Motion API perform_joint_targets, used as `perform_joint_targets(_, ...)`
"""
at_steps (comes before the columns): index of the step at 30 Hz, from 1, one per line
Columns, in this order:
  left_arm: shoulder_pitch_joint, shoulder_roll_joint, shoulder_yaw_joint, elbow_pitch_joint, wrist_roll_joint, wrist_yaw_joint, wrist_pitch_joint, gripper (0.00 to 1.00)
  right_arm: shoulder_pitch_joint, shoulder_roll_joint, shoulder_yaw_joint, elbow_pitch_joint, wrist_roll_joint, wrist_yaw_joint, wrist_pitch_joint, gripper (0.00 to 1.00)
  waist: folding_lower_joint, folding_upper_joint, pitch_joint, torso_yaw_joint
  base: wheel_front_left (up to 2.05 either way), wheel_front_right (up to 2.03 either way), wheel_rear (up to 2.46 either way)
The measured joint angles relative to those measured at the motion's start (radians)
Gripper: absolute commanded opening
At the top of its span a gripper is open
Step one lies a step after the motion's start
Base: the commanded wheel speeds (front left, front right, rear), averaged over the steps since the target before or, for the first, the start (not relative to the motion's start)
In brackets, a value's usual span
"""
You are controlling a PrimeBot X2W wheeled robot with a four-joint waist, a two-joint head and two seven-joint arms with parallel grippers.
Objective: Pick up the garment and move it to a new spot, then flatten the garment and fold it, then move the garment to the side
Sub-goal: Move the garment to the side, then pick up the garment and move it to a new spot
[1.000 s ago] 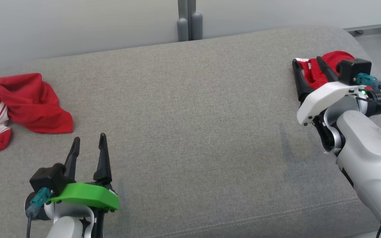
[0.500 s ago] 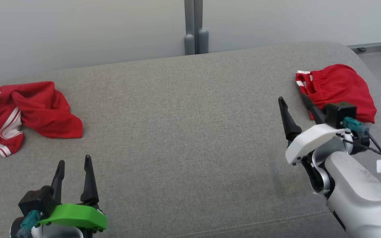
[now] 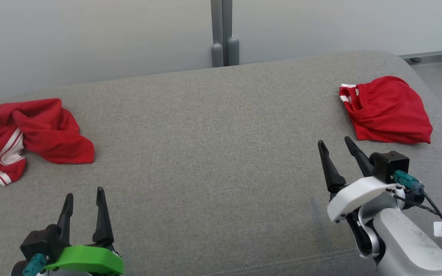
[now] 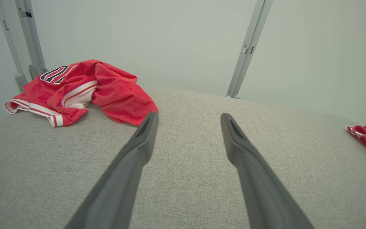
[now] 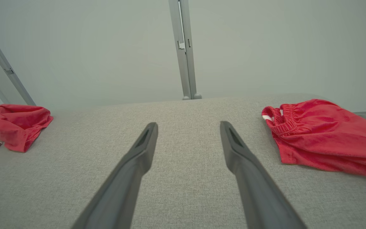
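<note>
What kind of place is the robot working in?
Probably a lab test booth, not a home: a grey padded surface, plain pale panels joined by a metal post, red jersey and red shorts laid out.

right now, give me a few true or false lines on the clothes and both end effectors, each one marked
1. The left end effector and the right end effector are both open and empty. True.
2. The red jersey lies crumpled at the left end of the grey cushion. True.
3. The red shorts rest on top of the red jersey. False: the two lie far apart, with the shorts near the cushion's right end.
4. The left end effector is touching the red jersey. False: it sits short of it, with bare cushion between them.
</note>
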Motion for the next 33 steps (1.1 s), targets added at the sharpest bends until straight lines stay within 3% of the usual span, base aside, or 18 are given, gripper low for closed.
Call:
perform_joint_targets(11,0.022,-0.008,0.016,-0.014,0.004,0.003,0.0,1.0,0.089,0.023,-0.076,-0.038,-0.054,0.0,0.0,1.0,0.0,0.0,-0.007,-0.016,0.0,0.0,0.0)
perform_joint_targets(33,0.036,-0.02,0.013,-0.022,0.017,0.003,0.0,1.0,0.14,0.049,-0.128,-0.116,-0.149,0.0,0.0,1.0,0.0,0.0,-0.002,-0.003,0.0,0.0,0.0)
